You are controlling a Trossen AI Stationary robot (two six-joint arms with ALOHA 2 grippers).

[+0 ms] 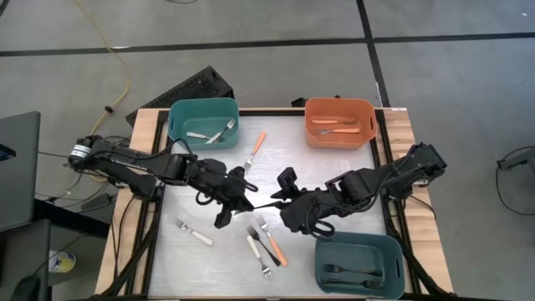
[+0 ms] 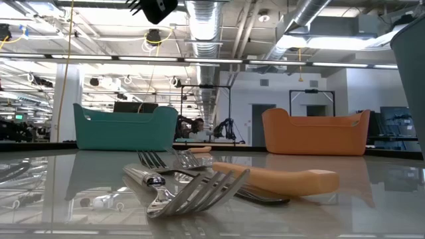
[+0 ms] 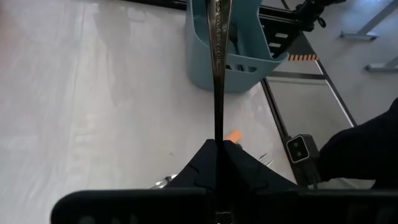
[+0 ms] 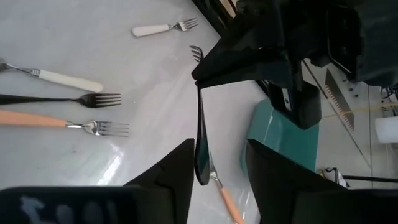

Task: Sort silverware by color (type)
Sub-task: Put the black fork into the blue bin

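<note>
Handover above the surface (image 1: pixel 334 167), between the teal bin (image 1: pixel 203 121) and the darker teal bin (image 1: pixel 359 266). The left claw (image 1: pixel 248 186) was clamped on a slim, glossy black fork (image 4: pixel 200 140); the right claw (image 1: pixel 280 194) stood part open around its free end. A sound transfer would need the right claw to close squarely before the left released. Plastic-handled forks lay below.

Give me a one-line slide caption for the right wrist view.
Handover: left hand holds a black fork out between the right hand's open fingers, five forks on the table beyond.
</note>
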